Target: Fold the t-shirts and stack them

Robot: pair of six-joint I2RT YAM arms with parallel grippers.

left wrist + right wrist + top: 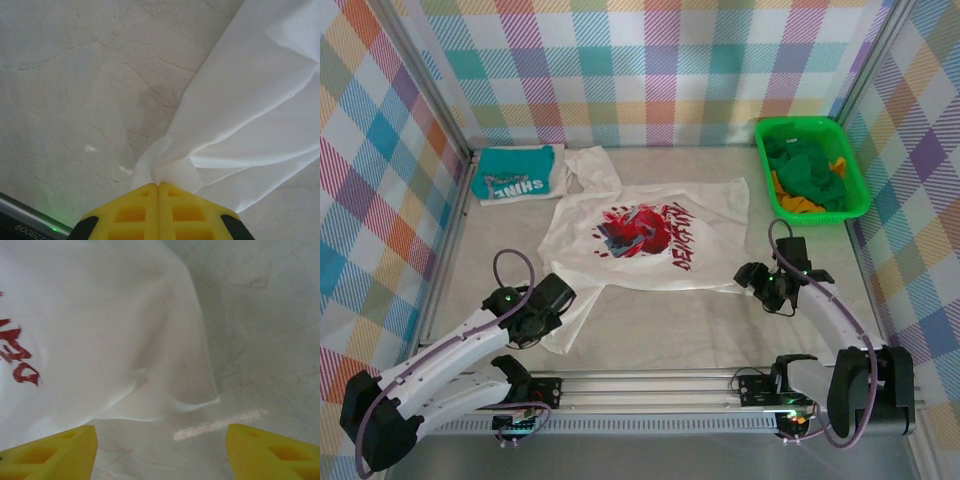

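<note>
While the left gripper (159,186) is clamped fully closed on a bunched corner of the white t-shirt (250,115) right at its fingertips, the right gripper (160,442) hangs wide open and holds nothing, its 2 yellow fingers (50,450) low over the bare desk (260,315). Watch this: the shirt's hem corner lies just ahead of the right gripper, inside the line of its open jaws, with cloth spreading ahead and to its left. The shirt's side runs from 1 gripper across to the other, and the long axis runs left to right, collar at the left. My read is that the right arm is nearer and should drop and close there. The red lettering starts "DE", and the rest is too ragged to read. Far beyond the left gripper, the teal t-shirt (515,175) reads "SHINE", upside down from above.
</note>
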